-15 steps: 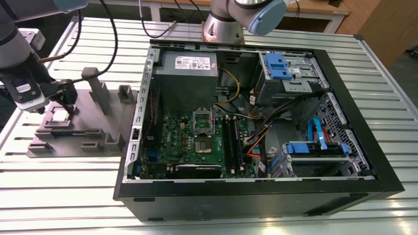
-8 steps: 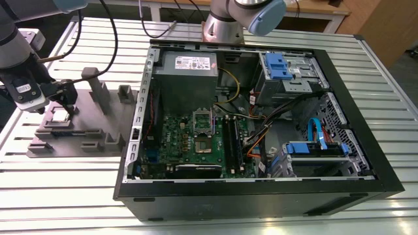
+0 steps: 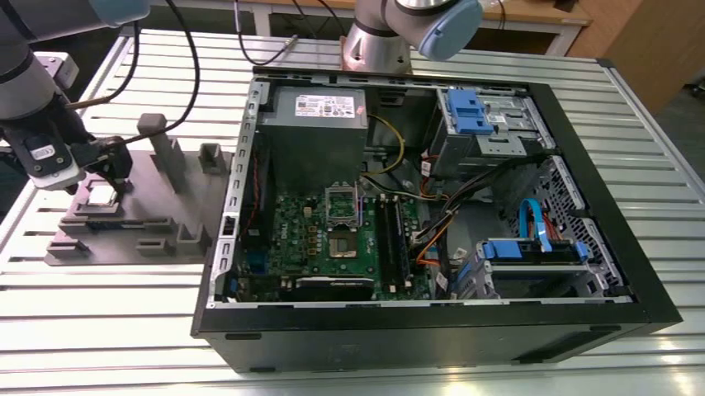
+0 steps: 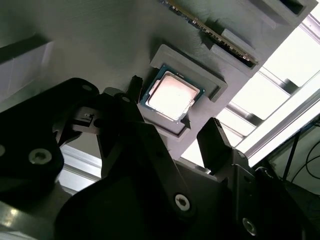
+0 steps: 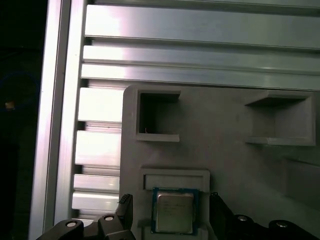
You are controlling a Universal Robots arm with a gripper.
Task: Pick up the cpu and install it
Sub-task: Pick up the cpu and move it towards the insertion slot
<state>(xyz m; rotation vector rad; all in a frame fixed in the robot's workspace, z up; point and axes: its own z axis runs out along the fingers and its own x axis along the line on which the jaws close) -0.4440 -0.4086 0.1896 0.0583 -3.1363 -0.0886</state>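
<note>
Cpu (image 5: 173,212) between jaws, gaps both sides

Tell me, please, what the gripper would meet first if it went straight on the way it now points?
Most likely the cpu, lying in its recess in the grey holder; the open gripper straddles it, though depth is unclear.

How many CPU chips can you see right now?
1. The cpu lies in a square recess of the grey holder, at the exterior view's left of the computer case, with the open end effector straddling it. Others could be hidden inside the case.
</note>
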